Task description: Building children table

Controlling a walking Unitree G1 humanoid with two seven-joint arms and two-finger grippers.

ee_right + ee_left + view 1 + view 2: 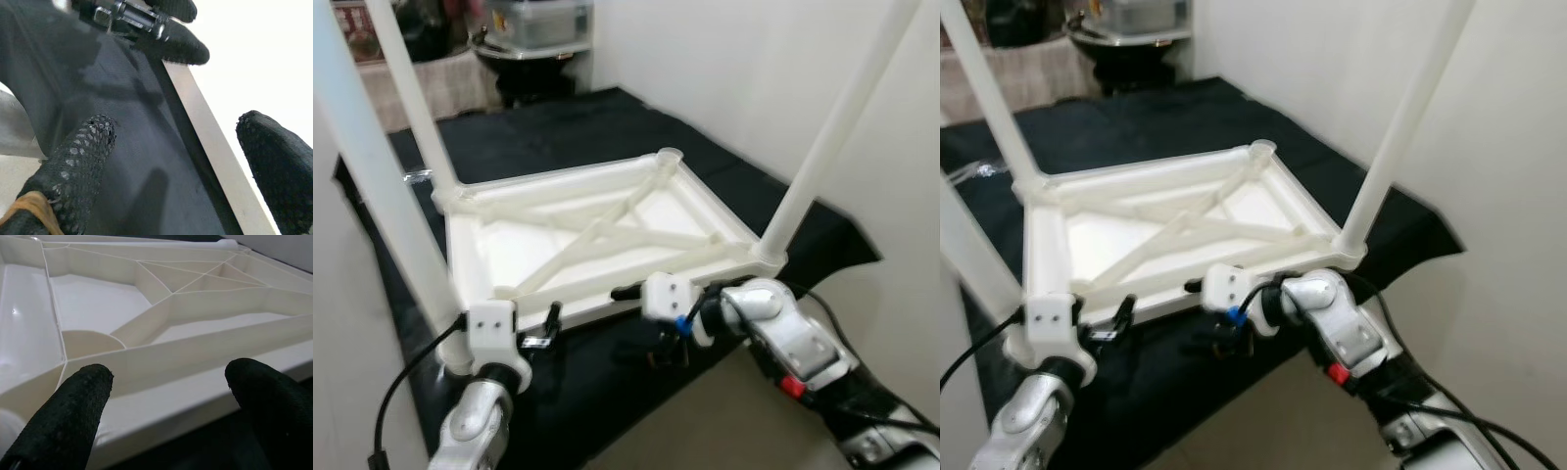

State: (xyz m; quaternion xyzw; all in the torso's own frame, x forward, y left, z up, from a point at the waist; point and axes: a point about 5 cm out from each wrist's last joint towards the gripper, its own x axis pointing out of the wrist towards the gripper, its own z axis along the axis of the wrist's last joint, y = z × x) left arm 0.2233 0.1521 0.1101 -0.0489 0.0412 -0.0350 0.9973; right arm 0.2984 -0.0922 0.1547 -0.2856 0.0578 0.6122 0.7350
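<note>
Both grippers wait at the near edge of the upside-down table top [597, 230]. It is a big white tray shape with crossed ribs inside, and it lies on a black cloth [597, 127] spread over a raised table. Three long white legs [827, 132] stand up from its corners; the far right corner socket [669, 157] has no leg. Left gripper [166, 382] has its fingers spread wide, holding nothing, pointing at the near rim. Right gripper [186, 147] is spread wide too, empty, just over the cloth beside that rim.
</note>
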